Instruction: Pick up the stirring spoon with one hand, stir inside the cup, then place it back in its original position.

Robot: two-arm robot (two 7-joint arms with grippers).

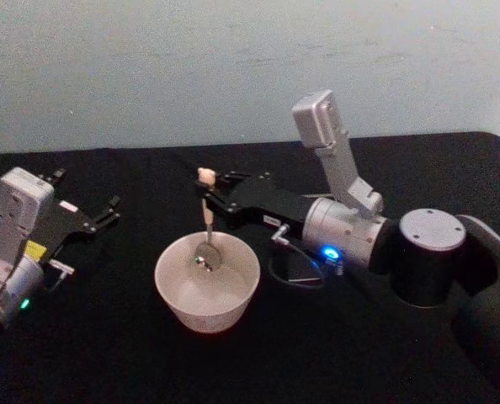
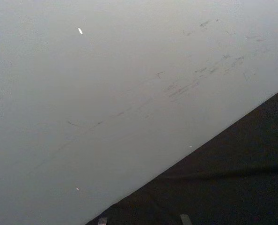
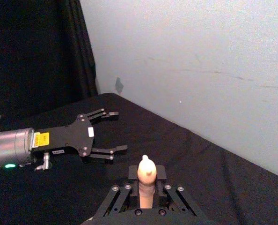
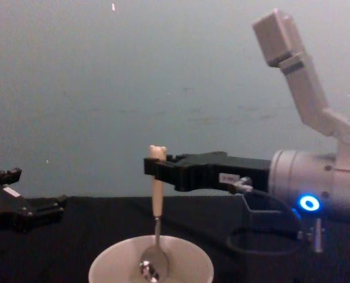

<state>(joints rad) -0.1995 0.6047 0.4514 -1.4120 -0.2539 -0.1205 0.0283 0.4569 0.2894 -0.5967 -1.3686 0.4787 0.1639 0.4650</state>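
The cream-white cup point(image 1: 204, 315) stands in the middle of the black table. The stirring spoon point(image 1: 208, 215) hangs upright in it, its metal bowl point(image 4: 152, 265) high inside the cup point(image 4: 113, 260) and its bear head on top. My right gripper point(image 1: 210, 197) reaches in from the right and is shut on the beige handle just below the bear head point(image 3: 147, 168). In the chest view the right gripper point(image 4: 158, 168) holds the spoon point(image 4: 157, 197) over the cup's middle. The original position is out of view.
My left gripper point(image 1: 88, 190) is held open above the table at the far left, well apart from the cup; it also appears in the right wrist view point(image 3: 120, 131) and the chest view point(image 4: 36, 190). A pale wall point(image 2: 106, 93) runs behind the table.
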